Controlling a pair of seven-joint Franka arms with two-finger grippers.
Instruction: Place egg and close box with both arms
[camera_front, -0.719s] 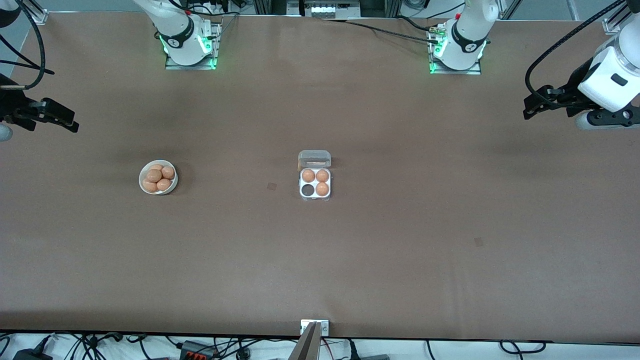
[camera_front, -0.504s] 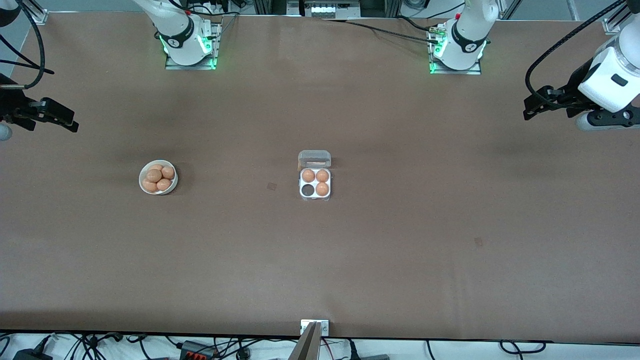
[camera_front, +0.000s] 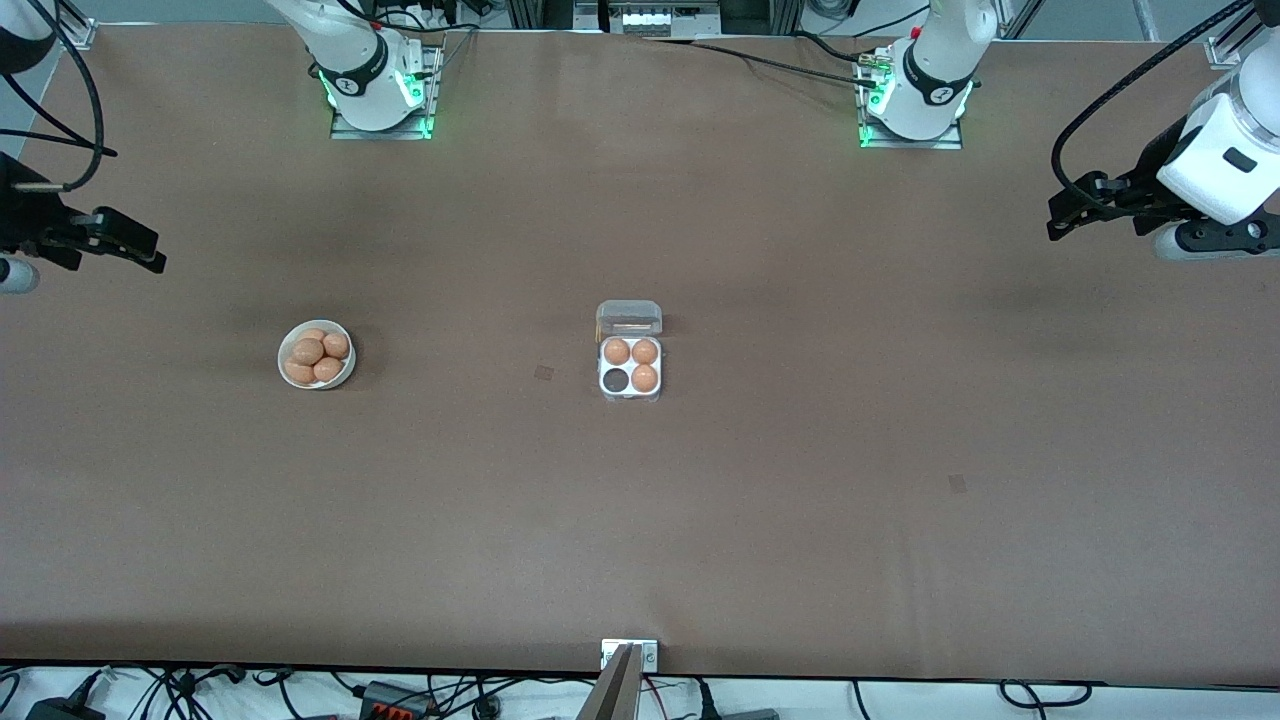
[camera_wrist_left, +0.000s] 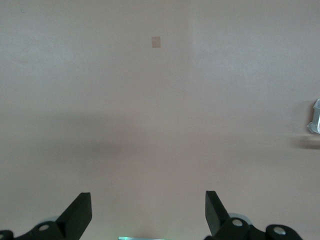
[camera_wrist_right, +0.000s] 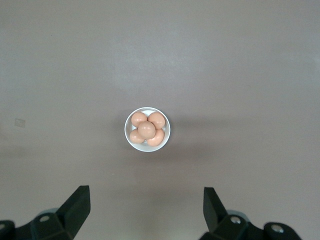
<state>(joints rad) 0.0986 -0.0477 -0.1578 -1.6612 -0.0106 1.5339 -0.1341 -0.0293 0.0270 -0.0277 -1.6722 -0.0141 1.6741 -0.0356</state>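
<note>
Below right gripper: bowl of eggs | jaws wide, empty, has dipped slightly toward pick | left gripper waits, wide | carton lacks one egg

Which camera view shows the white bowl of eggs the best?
The right wrist view: the bowl sits centred, seen straight from above, each egg distinct. The front view shows it smaller, toward the right arm's end. The left wrist view does not show it.
</note>
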